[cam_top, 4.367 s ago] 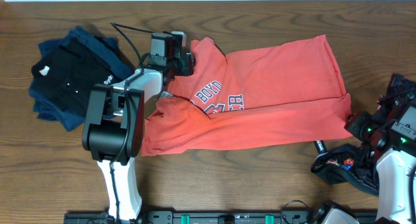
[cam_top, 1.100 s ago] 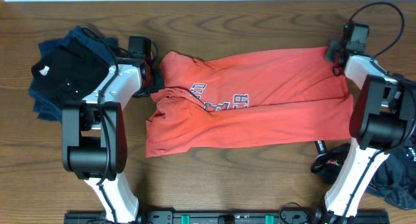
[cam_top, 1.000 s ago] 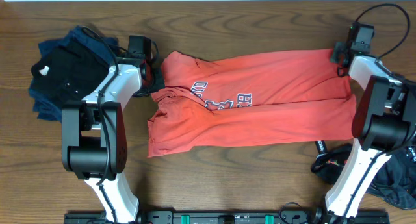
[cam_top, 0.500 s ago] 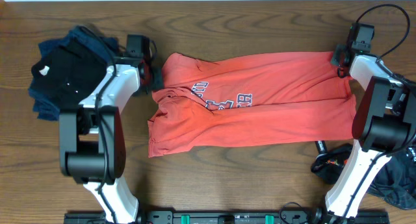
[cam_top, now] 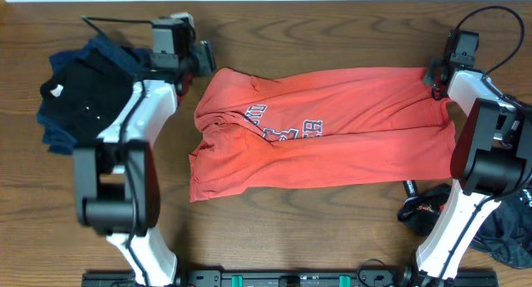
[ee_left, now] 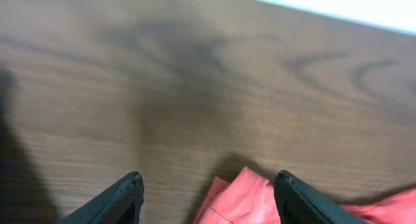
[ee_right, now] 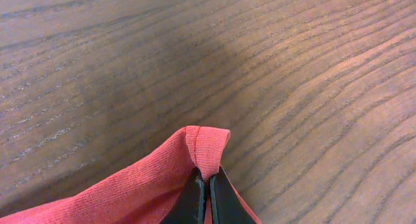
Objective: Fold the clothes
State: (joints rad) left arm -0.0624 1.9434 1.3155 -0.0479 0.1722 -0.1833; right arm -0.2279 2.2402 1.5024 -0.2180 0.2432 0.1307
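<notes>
Coral-red T-shirt corner is pinched in the right end effector; left end effector spread wide, empty.

Folds hide part of the navy-and-white arched lettering on the coral-red cotton T-shirt; it cannot be read. Near right, a crumpled black garment lies partly under the right arm, cut by the edge.

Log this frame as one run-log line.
left end effector: open, over T-shirt corner | right end effector: shut on T-shirt hem corner | dark clothes pile: far left
</notes>
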